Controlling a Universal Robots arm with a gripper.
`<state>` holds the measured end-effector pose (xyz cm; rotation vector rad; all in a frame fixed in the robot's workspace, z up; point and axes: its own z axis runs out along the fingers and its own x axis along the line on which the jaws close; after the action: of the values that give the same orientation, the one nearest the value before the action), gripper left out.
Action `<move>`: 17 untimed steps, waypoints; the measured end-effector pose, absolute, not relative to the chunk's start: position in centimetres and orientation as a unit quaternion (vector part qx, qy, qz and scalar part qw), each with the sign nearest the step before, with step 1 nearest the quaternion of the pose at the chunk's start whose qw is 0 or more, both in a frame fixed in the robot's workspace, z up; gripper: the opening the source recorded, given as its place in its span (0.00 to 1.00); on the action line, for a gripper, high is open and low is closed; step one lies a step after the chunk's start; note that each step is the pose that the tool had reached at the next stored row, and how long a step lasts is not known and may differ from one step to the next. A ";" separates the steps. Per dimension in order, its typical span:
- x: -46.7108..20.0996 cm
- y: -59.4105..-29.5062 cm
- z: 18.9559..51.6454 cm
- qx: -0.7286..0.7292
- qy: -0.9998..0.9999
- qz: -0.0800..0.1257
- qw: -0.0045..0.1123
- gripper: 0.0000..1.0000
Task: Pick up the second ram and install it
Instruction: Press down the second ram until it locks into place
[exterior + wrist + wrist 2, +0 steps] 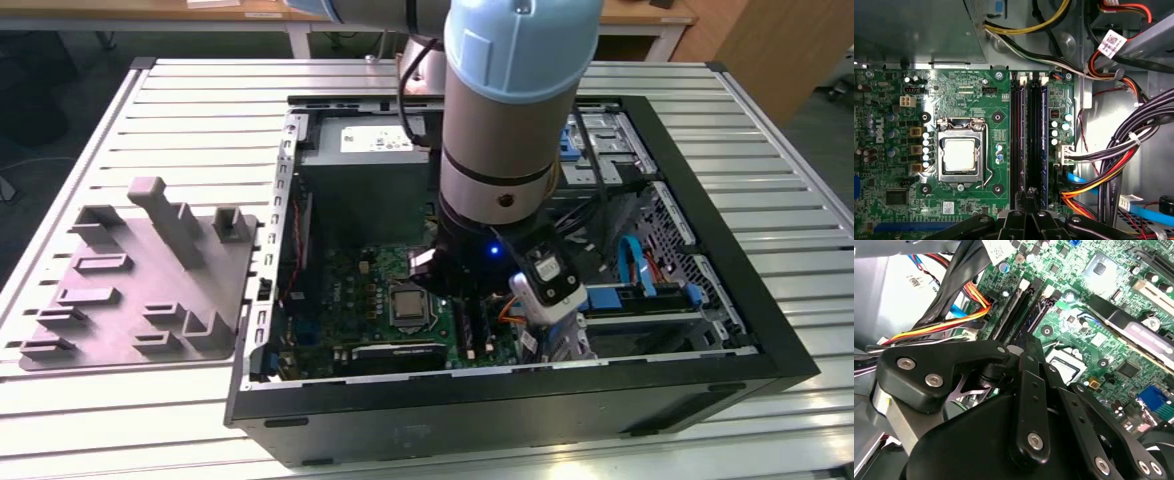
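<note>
**A:** Which step is the robot working on?

**B:** Seating, by the look of it. In the exterior view the open computer case (534,420) is lying on the slatted worktop (200,110). The arm (514,100) is reaching down into the case at centre frame, and the grey parts tray (94,300) is sitting at the left.

**A:** And the second ram?

**B:** In the first wrist view, the second ram (1040,145) is lying along the memory slots on the motherboard (969,85). It is the dark stick with the bluish tint, beside the processor socket (960,152). The fingers (1029,380) are hovering over the slots' near end, drawn together. Whether a thin edge is sitting between them cannot be told.

**A:** What is the next move asking for?

**B:** Probably straight, even pressure, so that the stick is going in level at both ends.

**A:** What is each view adding?

**B:** The exterior view is giving the whole layout, but the arm is hiding the slots. The first wrist view is showing them end to end, and the second wrist view is showing the finger linkage up close.
</note>
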<state>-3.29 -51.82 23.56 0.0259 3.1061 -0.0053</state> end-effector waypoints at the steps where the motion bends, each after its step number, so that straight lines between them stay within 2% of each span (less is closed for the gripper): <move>1: -3.3 -51.8 23.4 0.008 1.000 -0.002 0.018 0.10; 17: -3.3 -52.0 22.5 0.008 1.000 -0.004 0.018 0.10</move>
<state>-3.26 -52.01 22.53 0.0258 3.1062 -0.0120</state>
